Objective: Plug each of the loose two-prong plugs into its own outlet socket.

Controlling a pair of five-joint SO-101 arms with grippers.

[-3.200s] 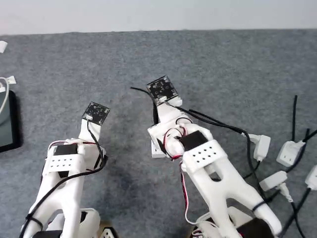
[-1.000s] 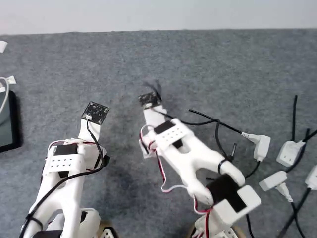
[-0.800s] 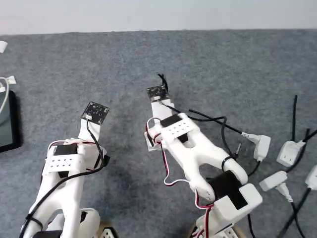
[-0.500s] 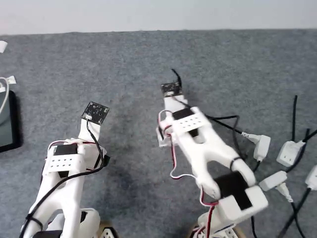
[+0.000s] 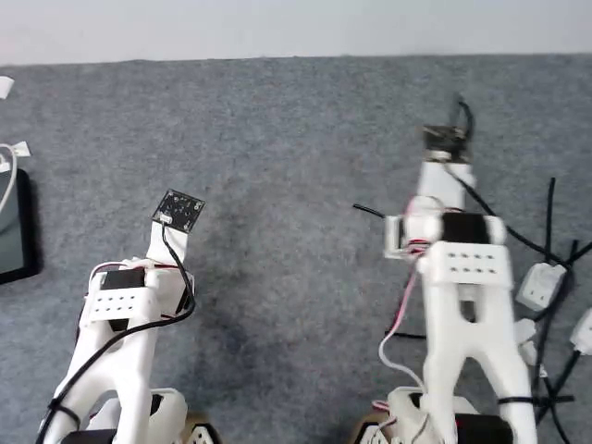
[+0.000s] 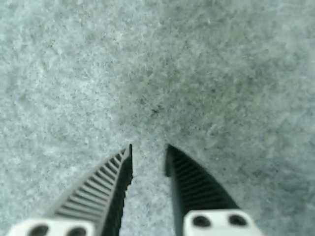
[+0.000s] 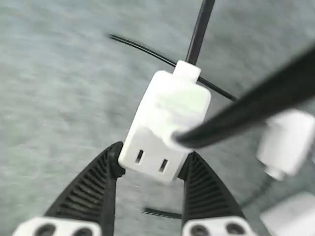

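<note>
At 9 o'clock on the grey mat (image 5: 277, 120), a dark device (image 5: 11, 227) lies at the edge, well apart from the work. The left arm (image 5: 118, 310) stands at 7 o'clock. Its left gripper (image 6: 147, 153) hangs over bare mat, the two fingers a narrow gap apart with nothing between them.

The right arm (image 5: 462, 296) rises from 5 o'clock, with its wrist out at about 1 o'clock. The right gripper (image 7: 152, 164) is clamped on a white outlet socket (image 7: 167, 118). Its fingers (image 7: 96, 189) pinch only the corners at the slotted end. A black cord (image 7: 246, 103) crosses close in front of the socket, and a second white plug (image 7: 284, 142) lies near it. The loose plugs (image 5: 539, 285) cluster among cords at 3 to 4 o'clock, near the right arm.

The hold looks shallow, so the socket may pivot or slip out once a plug is pressed into it. The crossing cord could catch on a finger and tug the socket askew. The tangled cords may also drag neighbouring plugs along when one is lifted. To fetch a plug, the left gripper would have to cross towards the right arm, which risks a collision.
</note>
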